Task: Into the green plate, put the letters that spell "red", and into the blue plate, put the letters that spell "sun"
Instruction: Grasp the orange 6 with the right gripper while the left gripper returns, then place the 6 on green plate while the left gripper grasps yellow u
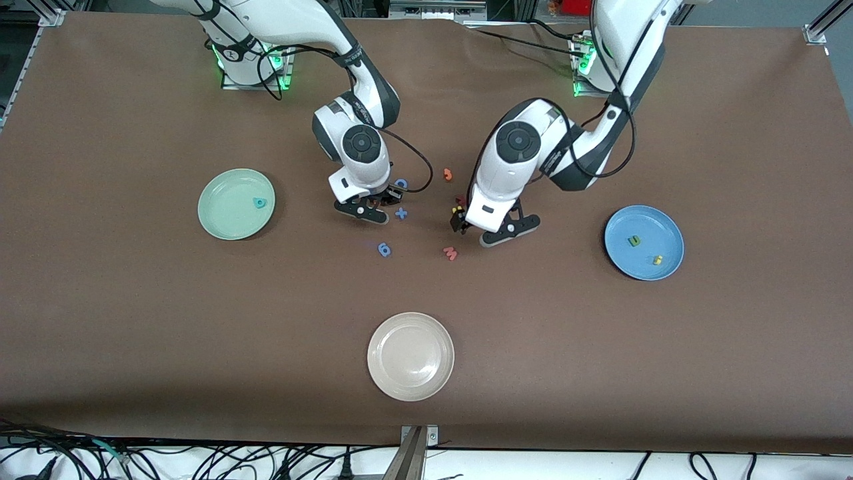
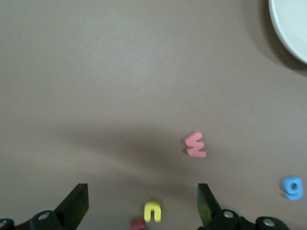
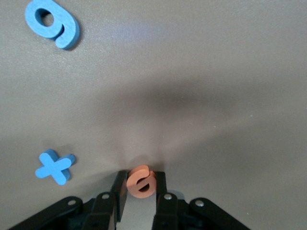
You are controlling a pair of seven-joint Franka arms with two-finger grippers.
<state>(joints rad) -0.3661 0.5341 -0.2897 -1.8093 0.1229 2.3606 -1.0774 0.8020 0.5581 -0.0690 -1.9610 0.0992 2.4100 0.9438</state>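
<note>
Right tool [image 3: 140, 191] low at worktop [image 1: 133, 333] centre, pinching orange "e" [image 3: 141, 182]; left tool [image 2: 143, 206] spread wide over yellow "u" [image 2: 152, 212]; green plate [image 1: 220, 220] at 9 o'clock holds teal letter [image 1: 259, 203]; blue plate [image 1: 660, 230] at 3 o'clock holds green letter [image 1: 635, 241] and yellow letter [image 1: 657, 260].

White arms, black joints and cables, green-lit bases, black pincers.

Robotics lab. Two white arms [image 1: 360, 143] bolted at base mounts with green status lights [image 1: 283, 73], on a brown covered tabletop [image 1: 133, 333] framed by aluminium rails [image 1: 816, 30]. Loose cables [image 1: 200, 460] run along the tabletop's front edge.
</note>
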